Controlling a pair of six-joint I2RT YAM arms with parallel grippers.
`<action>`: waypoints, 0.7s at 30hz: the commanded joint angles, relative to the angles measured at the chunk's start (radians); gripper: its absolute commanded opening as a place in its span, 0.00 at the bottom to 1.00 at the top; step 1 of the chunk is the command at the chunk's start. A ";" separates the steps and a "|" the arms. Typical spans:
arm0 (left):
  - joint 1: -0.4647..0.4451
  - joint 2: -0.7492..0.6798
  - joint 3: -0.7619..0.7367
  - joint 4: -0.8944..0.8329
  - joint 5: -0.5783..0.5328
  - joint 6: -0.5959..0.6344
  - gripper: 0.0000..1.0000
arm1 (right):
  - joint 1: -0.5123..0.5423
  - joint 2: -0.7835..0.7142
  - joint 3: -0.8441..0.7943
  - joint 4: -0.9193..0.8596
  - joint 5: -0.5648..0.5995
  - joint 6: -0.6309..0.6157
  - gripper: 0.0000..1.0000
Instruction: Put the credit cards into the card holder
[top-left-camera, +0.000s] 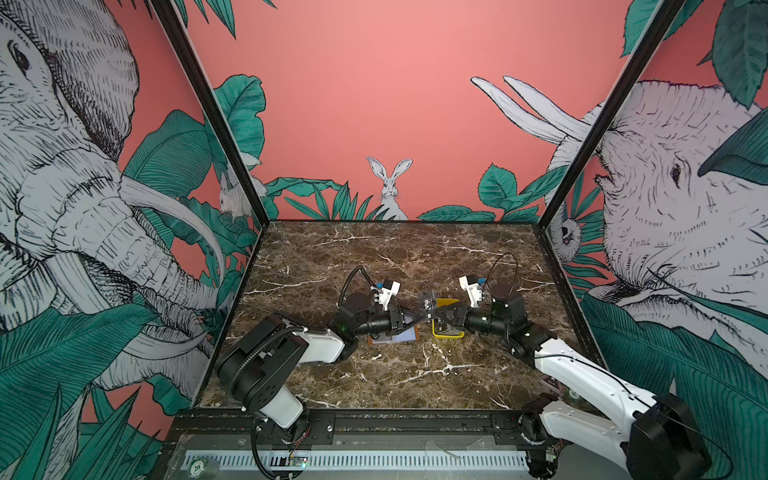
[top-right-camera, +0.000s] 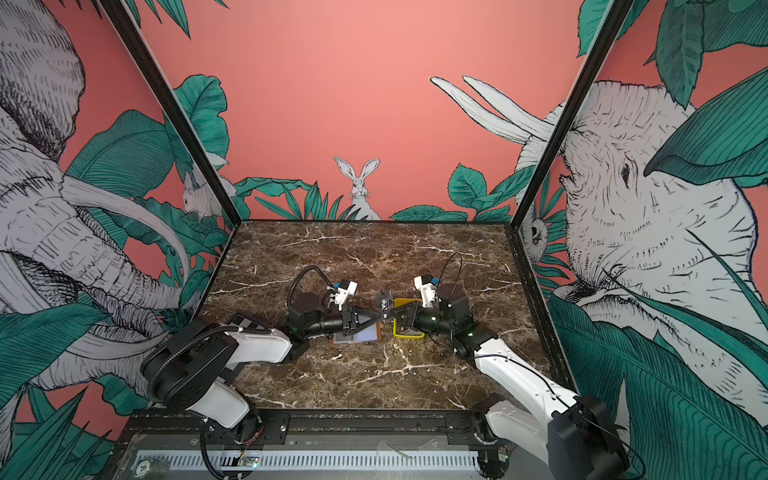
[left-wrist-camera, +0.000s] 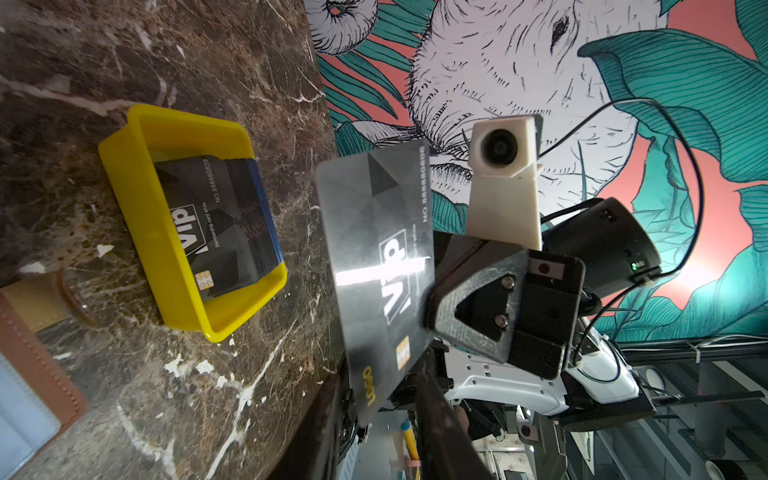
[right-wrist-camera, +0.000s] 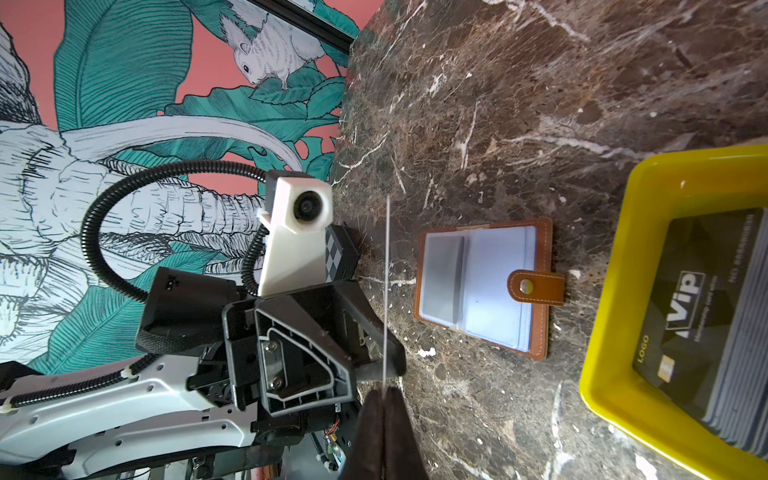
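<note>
r gripper (right-wrist-camera: 384, 397) pinched shut on one vip card (left-wrist-camera: 374, 249), upright over brown marble tabletop (top-left-camera: 395, 257); l gripper (left-wrist-camera: 382, 374) part open astride its edge. pink jungle-mural walls (top-left-camera: 374, 104) round.

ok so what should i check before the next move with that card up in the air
1. Hold on the card by the right gripper: ok, shut on it.
2. Hold by the left gripper: cannot tell; its fingers sit either side of one end of the card.
3. The wallet lying open, sleeves up: ok.
4. The strap off the sleeves: not ok, it lies folded over their edge.
5. The other cards stacked in the yellow tray: ok.
</note>
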 joint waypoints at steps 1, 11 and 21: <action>0.001 0.003 0.022 0.099 0.018 -0.043 0.33 | 0.002 0.008 0.018 0.073 -0.029 0.022 0.00; 0.055 0.032 0.010 0.211 0.008 -0.103 0.26 | 0.002 0.010 -0.012 0.110 -0.054 0.060 0.00; 0.056 0.051 0.016 0.262 0.026 -0.126 0.16 | 0.003 0.036 -0.030 0.164 -0.091 0.083 0.00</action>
